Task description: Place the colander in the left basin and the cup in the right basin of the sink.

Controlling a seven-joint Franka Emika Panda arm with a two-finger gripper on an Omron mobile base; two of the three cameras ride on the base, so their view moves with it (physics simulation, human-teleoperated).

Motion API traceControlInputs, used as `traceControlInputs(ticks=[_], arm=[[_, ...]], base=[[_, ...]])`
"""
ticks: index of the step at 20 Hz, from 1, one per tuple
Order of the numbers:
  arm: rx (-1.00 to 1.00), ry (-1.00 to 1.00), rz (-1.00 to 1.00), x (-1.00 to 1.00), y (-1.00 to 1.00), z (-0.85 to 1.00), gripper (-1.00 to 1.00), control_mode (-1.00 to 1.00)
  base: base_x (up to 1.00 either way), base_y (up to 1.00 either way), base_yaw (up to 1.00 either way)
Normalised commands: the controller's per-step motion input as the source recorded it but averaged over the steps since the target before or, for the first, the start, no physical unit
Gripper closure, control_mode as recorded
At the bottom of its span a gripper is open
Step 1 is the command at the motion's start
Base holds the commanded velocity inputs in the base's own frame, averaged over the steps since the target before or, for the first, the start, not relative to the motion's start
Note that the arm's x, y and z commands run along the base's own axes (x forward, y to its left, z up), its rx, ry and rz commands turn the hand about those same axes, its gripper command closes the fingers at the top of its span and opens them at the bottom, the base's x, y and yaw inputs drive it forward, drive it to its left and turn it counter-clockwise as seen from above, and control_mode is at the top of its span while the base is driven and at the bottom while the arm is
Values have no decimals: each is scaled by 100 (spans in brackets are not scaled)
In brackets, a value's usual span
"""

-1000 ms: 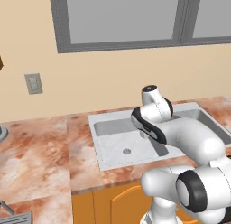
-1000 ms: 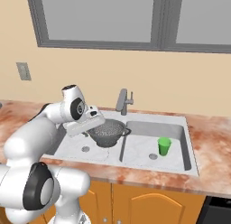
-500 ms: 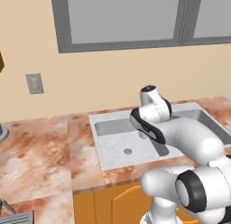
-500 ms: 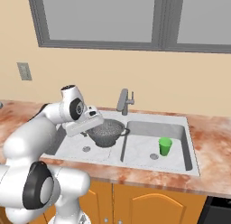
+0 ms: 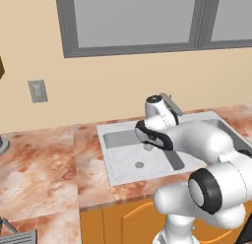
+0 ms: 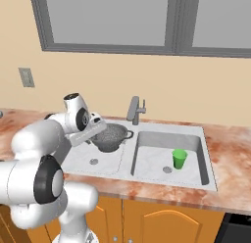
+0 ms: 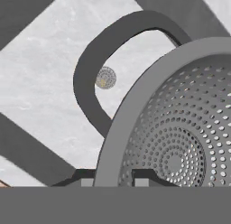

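No text, label, brand, number or sign can be read in any of the views; nothing legible is borne by anything shown.

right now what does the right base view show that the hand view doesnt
Right base view alone: the cup standing upright in the right basin, the faucet at the sink's back edge, the counter and the window.

Hand view alone: the jaws closed on the colander's rim, one finger inside the bowl, beside its loop handle, with the perforations close up.

Both: the colander, held by the gripper over the left basin, and that basin's drain.
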Motion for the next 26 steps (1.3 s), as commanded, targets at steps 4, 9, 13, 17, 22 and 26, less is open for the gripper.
traceControlInputs(ticks=[4, 9, 13, 17, 22, 26], arm=[[4, 9, 33, 45, 40, -34, 100, -100], [2, 7, 30, 54, 27, -53, 100, -100], [3, 7, 38, 41, 24, -56, 100, -100], [0, 0, 27, 47, 14, -45, 100, -100], [3, 4, 26, 39, 6, -46, 100, -100], [2, 9, 28, 21, 1, -44, 100, -100]], base=[[0, 0, 0], [0, 0, 0], [0, 0, 0], [0, 0, 0], [0, 0, 0], [0, 0, 0]])
